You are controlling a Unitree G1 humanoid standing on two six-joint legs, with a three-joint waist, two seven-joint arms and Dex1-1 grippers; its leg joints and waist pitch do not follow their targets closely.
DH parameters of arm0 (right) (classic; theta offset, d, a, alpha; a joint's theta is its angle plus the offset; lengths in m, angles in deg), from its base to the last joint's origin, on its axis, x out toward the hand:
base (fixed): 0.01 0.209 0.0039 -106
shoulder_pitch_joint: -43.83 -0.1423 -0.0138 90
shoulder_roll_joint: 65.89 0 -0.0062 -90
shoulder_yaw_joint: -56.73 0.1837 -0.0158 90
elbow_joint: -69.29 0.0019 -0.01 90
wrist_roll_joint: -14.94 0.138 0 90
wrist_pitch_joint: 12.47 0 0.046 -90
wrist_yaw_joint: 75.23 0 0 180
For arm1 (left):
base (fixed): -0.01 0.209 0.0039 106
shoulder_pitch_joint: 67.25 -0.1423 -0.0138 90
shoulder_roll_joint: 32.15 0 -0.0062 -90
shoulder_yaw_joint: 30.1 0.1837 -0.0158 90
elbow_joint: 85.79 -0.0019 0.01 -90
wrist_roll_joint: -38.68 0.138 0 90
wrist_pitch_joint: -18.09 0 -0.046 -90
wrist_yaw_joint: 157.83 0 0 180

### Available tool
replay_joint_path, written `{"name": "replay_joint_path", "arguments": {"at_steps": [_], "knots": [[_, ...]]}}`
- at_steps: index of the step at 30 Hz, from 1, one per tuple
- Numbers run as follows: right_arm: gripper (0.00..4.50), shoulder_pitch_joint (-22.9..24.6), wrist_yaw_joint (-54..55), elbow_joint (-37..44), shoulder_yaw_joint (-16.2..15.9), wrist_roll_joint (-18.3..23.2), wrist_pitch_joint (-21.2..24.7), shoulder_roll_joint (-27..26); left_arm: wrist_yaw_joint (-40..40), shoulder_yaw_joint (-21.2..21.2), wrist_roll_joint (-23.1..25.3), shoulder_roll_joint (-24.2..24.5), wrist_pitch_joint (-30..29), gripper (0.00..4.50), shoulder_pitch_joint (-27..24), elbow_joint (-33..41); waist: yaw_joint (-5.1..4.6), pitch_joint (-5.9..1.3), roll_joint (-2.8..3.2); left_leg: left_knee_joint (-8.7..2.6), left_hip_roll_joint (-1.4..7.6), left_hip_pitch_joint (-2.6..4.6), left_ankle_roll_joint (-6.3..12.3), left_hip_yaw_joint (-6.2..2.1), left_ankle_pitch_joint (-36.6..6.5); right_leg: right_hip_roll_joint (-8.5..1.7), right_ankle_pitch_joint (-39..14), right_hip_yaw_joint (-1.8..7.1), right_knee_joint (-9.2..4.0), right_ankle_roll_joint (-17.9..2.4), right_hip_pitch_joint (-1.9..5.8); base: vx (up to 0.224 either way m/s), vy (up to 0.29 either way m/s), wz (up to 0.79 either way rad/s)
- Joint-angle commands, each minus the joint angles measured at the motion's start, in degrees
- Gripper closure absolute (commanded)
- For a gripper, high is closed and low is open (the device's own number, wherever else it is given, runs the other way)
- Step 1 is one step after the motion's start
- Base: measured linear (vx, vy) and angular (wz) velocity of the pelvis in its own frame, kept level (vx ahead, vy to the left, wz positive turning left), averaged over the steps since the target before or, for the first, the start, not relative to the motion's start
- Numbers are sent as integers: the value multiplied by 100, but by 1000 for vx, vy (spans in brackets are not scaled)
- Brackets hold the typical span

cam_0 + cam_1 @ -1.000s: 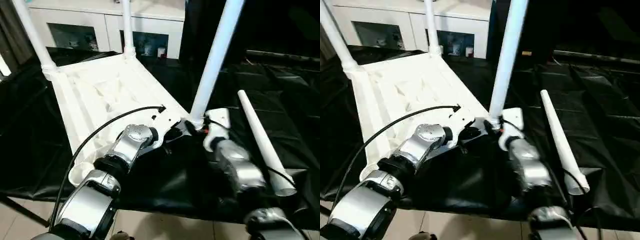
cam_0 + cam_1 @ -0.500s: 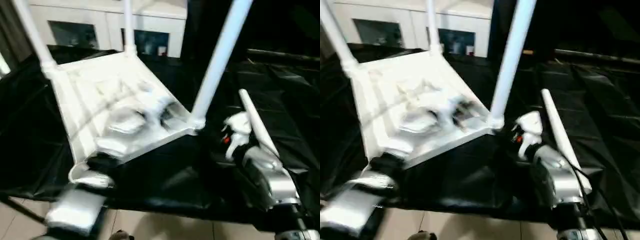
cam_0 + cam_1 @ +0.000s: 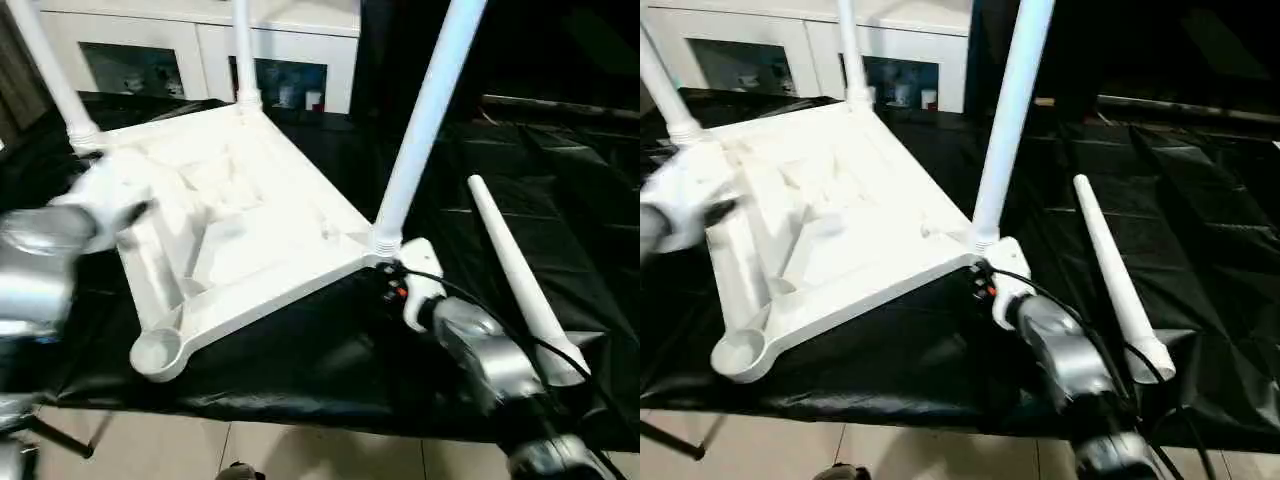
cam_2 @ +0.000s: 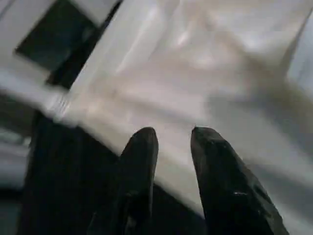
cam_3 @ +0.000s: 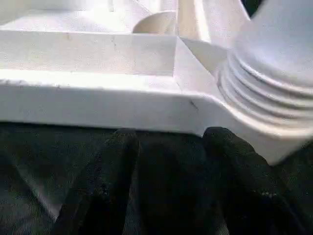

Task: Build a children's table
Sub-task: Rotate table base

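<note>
right tool (image 5: 168,142): fingers parted, empty, right at the tabletop (image 3: 250,230) corner
left tool (image 4: 171,142): narrow gap, empty
head view: loose leg (image 3: 520,285) on table (image 3: 560,150)

We are seeing our left gripper (image 4: 173,142) hanging with its two black fingers (image 4: 139,161) slightly apart and nothing between them, pointing at the blurred white tabletop (image 4: 205,63) above the black-draped worktop (image 4: 63,171).

The left gripper (image 4: 168,147) has swung from the tabletop's (image 3: 250,230) 5 o'clock corner to its 9 o'clock edge.
</note>
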Motion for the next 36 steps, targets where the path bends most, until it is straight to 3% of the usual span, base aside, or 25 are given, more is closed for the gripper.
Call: {"name": "replay_joint_path", "arguments": {"at_steps": [1,5,15,22,28,33,36], "knots": [[244,-131,157,-217,-20,-79,-43,-23,69,278,513,274,-411,308,-53,216,-28,-367,109,-388,148,231,-293,-72,-1430,-319,-278,214,-386,-1179,117,0,0,0],[285,-388,496,-590,137,-69,-140,-137,475,677,526,597,-1388,308,-381,639,-48,-373,117,-376,132,220,-298,-69,-1276,-333,-121,209,-364,-1232,128,0,0,0],[372,-395,592,-681,318,4,-256,-135,1651,1225,-144,731,-2242,308,-1128,1689,-36,-370,139,-386,124,233,-339,-68,-1502,-306,-223,208,-382,-1253,118,0,0,0],[427,-354,572,-546,363,20,-222,-88,1909,1079,-631,494,-2321,308,-1221,2196,-38,-386,119,-358,109,213,-277,-58,-1246,-299,35,203,-361,-1255,155,0,0,0],[446,-212,527,-336,400,23,-164,18,2194,1163,-1110,310,-2301,308,-1156,2659,-30,-371,125,-360,102,215,-302,-54,-1328,-282,-137,206,-381,-1185,152,0,0,0],[446,-130,572,-53,436,17,-42,119,2048,1347,-1119,25,-2033,308,-1077,2494,-34,-388,122,-343,95,209,-293,-53,-1216,-263,58,204,-370,-1143,171,0,0,0],[446,-48,783,467,564,-13,292,264,1844,1631,-1112,-369,-1669,308,-967,2142,-23,-388,116,-344,92,211,-297,-57,-1192,-258,54,207,-370,-1100,179,0,0,0]]}}
